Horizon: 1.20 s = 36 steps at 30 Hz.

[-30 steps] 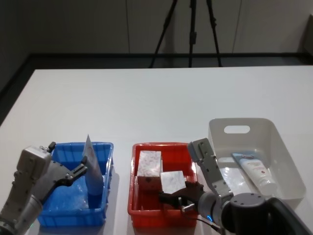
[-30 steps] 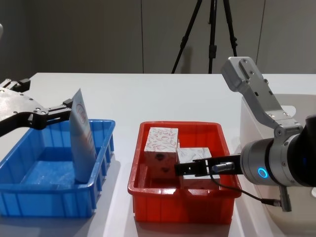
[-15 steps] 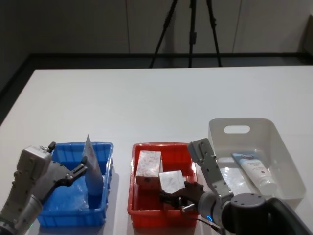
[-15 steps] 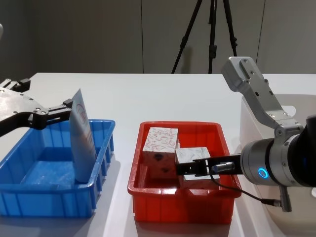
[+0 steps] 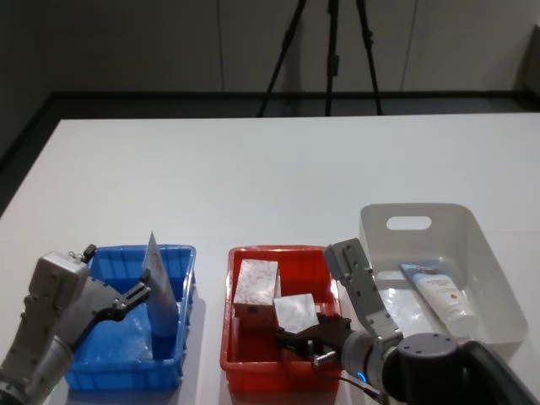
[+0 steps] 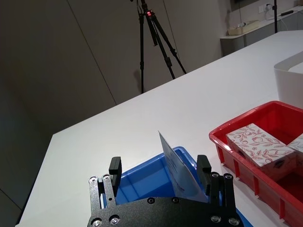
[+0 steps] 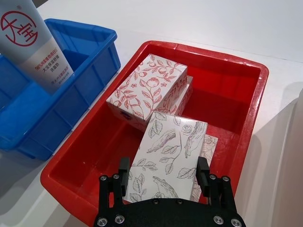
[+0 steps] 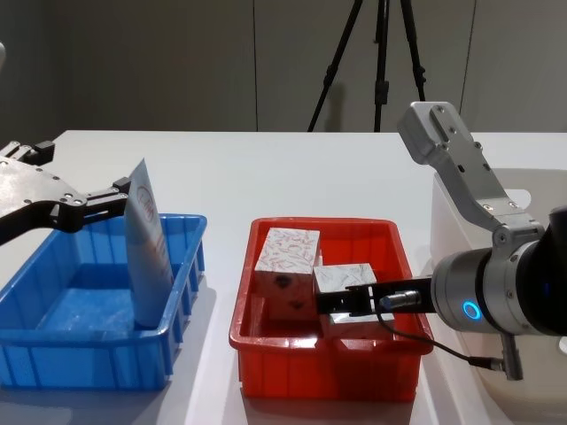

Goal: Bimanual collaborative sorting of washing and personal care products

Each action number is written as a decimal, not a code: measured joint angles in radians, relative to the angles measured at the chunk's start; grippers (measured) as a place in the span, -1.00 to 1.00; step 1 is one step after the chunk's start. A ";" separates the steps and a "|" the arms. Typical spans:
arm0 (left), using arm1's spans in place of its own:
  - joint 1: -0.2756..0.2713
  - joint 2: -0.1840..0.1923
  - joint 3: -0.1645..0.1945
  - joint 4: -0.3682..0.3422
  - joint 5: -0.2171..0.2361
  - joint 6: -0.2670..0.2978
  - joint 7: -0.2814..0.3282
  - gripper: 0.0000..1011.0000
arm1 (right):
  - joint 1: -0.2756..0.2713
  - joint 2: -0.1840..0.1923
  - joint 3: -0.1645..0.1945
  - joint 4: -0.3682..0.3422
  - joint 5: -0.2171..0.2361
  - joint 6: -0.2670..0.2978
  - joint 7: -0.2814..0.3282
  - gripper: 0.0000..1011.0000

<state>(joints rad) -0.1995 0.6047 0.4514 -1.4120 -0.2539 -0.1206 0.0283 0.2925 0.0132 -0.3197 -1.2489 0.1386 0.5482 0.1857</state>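
A pale-blue tube stands tilted against the right wall of the blue bin. My left gripper is open around its top, and the tube sits near one finger. My right gripper is shut on a white box with a grey leafy print, held low inside the red bin. Beside it lies a box with a red leafy print, stacked on another. A second tube lies in the white bin.
The three bins stand in a row at the table's near edge: blue on the left, red in the middle, white on the right. The white table stretches bare behind them. A black tripod stands beyond the far edge.
My right gripper has shifted the grey-print box slightly toward the red-print box, which has tipped a little. The left gripper and its tube have not moved.
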 joint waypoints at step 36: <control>0.000 0.000 0.000 0.000 0.000 0.000 0.000 0.98 | -0.046 0.038 0.000 -0.073 -0.015 -0.087 0.032 0.70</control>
<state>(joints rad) -0.1995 0.6047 0.4514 -1.4120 -0.2539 -0.1206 0.0283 0.2469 0.0507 -0.3193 -1.3221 0.1241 0.4616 0.2175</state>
